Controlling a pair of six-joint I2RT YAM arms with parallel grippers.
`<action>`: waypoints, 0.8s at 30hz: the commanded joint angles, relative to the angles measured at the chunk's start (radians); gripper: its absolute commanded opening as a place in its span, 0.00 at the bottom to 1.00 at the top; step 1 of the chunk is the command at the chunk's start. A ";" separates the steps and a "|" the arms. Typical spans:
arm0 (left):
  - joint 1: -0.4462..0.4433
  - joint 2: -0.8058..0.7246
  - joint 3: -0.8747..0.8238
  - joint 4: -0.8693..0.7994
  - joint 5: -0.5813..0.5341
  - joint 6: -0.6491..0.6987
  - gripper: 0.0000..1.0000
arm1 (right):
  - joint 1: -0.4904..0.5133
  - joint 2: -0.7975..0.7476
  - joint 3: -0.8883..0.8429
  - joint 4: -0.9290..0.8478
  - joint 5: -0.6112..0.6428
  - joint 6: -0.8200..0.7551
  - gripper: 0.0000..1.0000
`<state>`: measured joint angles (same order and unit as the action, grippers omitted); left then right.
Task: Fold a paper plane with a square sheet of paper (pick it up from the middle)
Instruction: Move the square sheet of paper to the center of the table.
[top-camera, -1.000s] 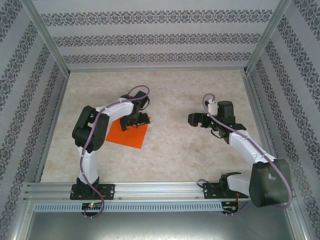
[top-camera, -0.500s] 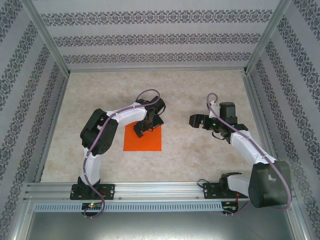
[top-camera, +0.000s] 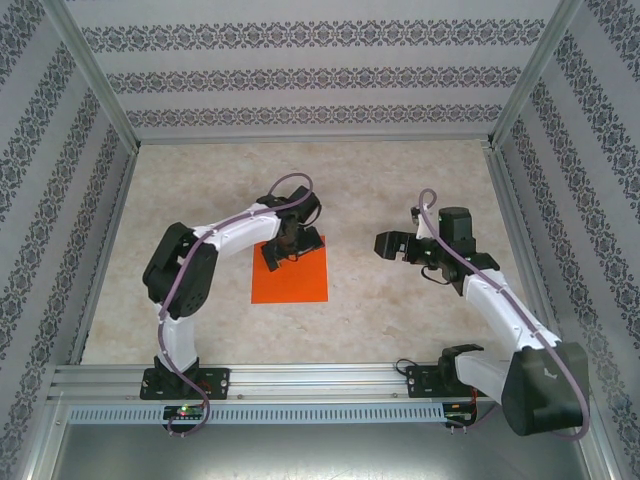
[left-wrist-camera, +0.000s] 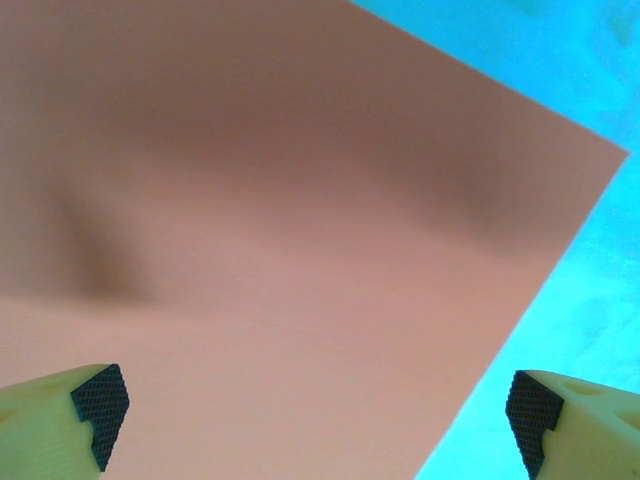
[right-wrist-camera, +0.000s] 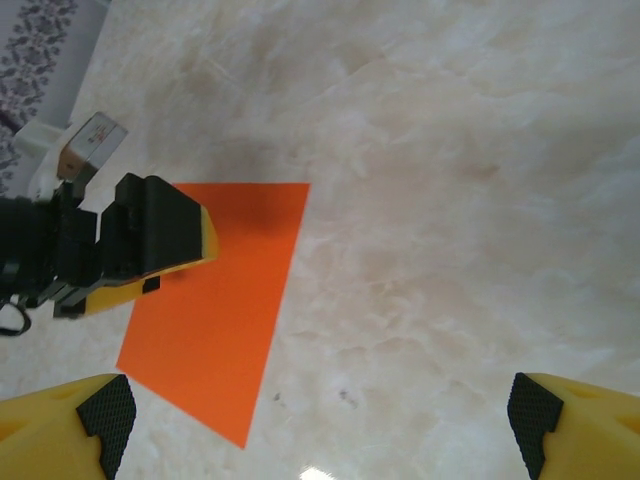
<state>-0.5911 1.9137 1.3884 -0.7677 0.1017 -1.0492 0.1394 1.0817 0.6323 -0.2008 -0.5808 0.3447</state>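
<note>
Your square sheet of paper (top-camera: 296, 284) lies flat on the table (top-camera: 380, 180), left of centre. Your left gripper (top-camera: 279, 256) hangs low over its far half, jaws spread wide, gripping nothing. Your right gripper (top-camera: 386, 243) sits well apart to the right, equally wide and empty.

Tabletop (top-camera: 400, 310): pale beige marble pattern; enclosed on three sides by walls (top-camera: 300, 75) papered in grey ornamental bands. Aluminium rail (top-camera: 320, 378) along near edge; slotted white strip (top-camera: 320, 412) just in front of it; aluminium posts (top-camera: 95, 75) rise from far corners.
</note>
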 joint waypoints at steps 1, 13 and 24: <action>0.023 -0.051 -0.056 -0.025 -0.009 0.216 1.00 | 0.046 -0.033 -0.002 -0.067 0.035 0.035 0.98; 0.021 -0.015 -0.205 0.130 0.046 0.220 1.00 | 0.222 -0.083 0.027 -0.136 0.180 0.088 0.98; -0.051 0.034 -0.135 0.139 0.058 0.133 1.00 | 0.235 -0.090 0.024 -0.183 0.240 0.070 0.97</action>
<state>-0.6094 1.8942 1.2430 -0.7040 0.1051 -0.8730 0.3630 1.0058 0.6346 -0.3515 -0.3813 0.4202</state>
